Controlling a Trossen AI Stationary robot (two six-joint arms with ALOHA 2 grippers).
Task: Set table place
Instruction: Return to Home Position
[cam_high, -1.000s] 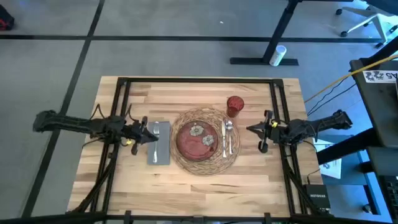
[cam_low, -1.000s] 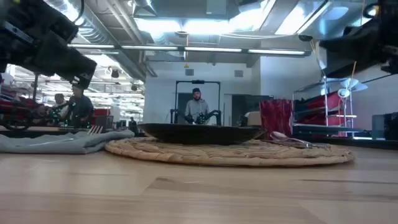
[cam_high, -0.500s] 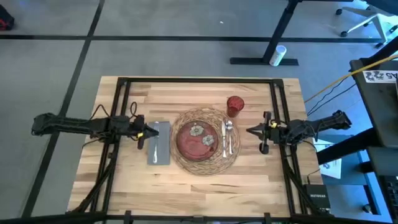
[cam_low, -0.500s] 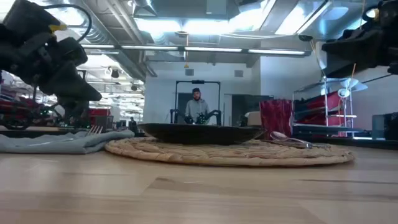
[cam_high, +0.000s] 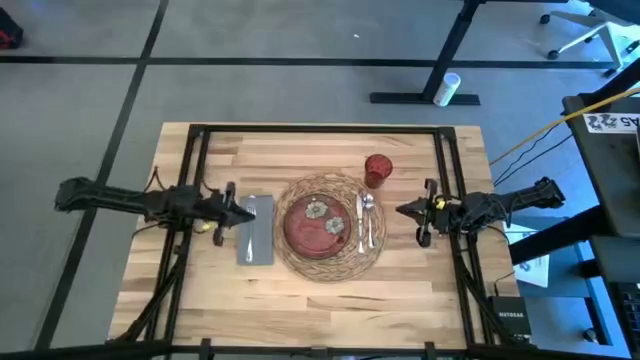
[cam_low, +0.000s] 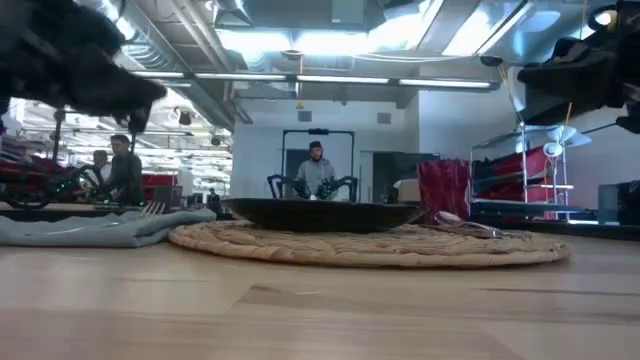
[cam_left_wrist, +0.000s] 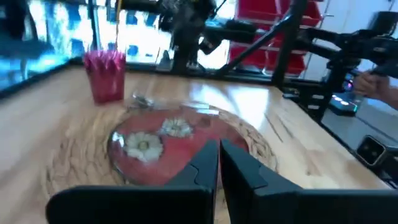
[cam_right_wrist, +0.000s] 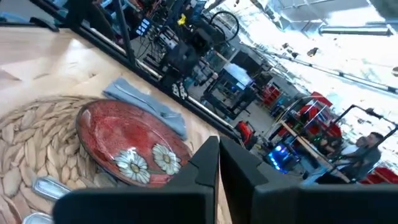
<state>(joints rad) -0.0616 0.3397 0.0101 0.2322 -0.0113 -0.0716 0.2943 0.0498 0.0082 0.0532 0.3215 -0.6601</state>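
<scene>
Lift-off: left gripper (cam_high: 240, 209), fingers pressed together on nothing, has risen from the gray napkin (cam_high: 258, 240). Right gripper (cam_high: 404, 209), likewise closed and empty, waits beside the straw mat (cam_high: 330, 268); the place looks set.

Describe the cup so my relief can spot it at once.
Find the round woven mat in the middle of the table. By its right rim, beyond the spoon, stands the small red cup, the only upright piece there.

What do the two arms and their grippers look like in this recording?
Both arms are slim, black and jointed, with thin black cables looping alongside. The left gripper and right gripper each have two dark angular fingers, with a small yellow mark nearby.
</scene>
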